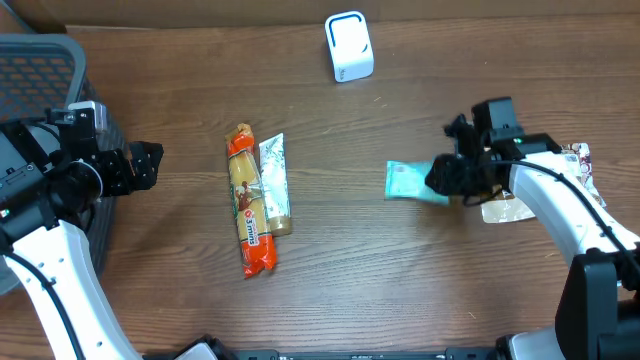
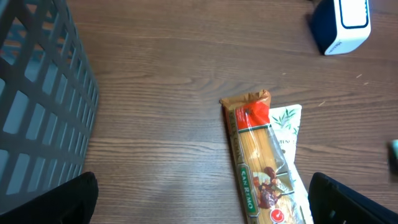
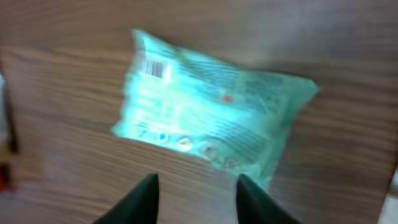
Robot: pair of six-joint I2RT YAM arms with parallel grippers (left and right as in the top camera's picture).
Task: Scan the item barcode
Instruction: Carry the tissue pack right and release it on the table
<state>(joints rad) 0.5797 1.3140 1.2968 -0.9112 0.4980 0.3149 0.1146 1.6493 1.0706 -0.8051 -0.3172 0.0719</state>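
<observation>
A teal packet (image 3: 208,112) lies flat on the wooden table with its barcode (image 3: 155,67) facing up near one corner. My right gripper (image 3: 198,180) hovers just over the packet's near edge, and its fingers stand apart with only bare table between them. From overhead the teal packet (image 1: 408,182) sits right of centre, with the right gripper (image 1: 440,180) at its right end. The white and blue scanner (image 1: 348,46) stands at the back of the table. My left gripper (image 1: 150,165) is wide open at the far left, holding nothing.
A long pasta packet (image 1: 250,200) and a pale green packet (image 1: 275,185) lie side by side in the middle. A grey mesh basket (image 1: 40,60) stands at the far left. One more wrapped item lies under the right arm.
</observation>
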